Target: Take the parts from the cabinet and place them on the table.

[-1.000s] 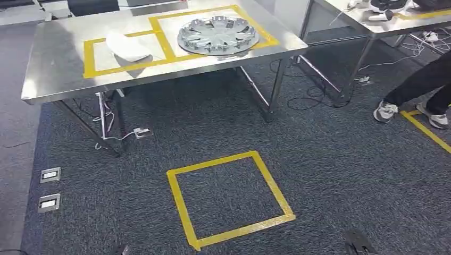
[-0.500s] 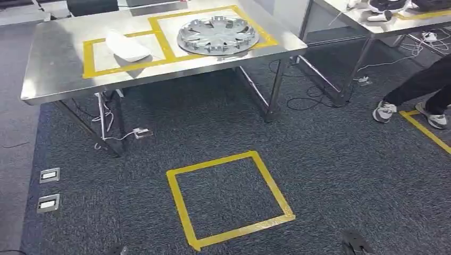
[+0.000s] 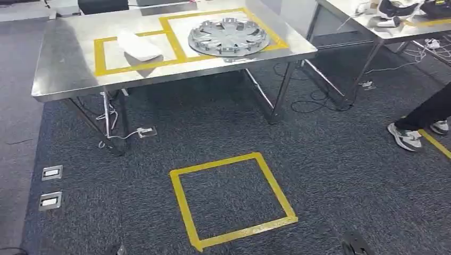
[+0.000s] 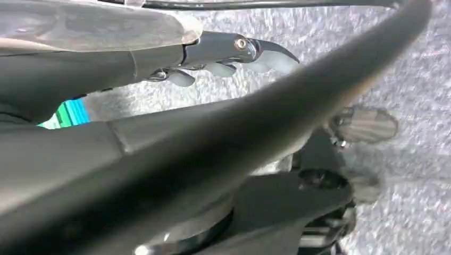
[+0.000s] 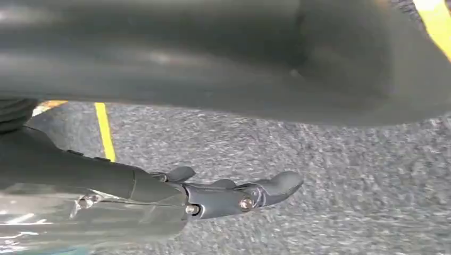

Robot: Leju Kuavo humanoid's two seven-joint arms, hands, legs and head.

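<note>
Lab: steel table (image 3: 64, 79), taped floor square (image 3: 232, 201).

We note a silver hubcap (image 3: 228, 36), white part (image 3: 139, 46) beside it, yellow tape outlines (image 3: 170, 40), dark grey speckled carpet (image 3: 330, 159).

A bench (image 3: 64, 79) stands at the far side of the floor. On it two taped boxes (image 3: 175, 45) lie side by side. A hubcap (image 3: 228, 36) lies in the right box, a flat part (image 3: 139, 45) in the left one. A taped square (image 3: 232, 199) lies on the floor before the bench. A second bench (image 3: 372, 29) stands to the far right, with a person's shoes (image 3: 407, 138) on the floor before it. Two floor sockets (image 3: 51, 187) sit at the left, one before the other.
</note>
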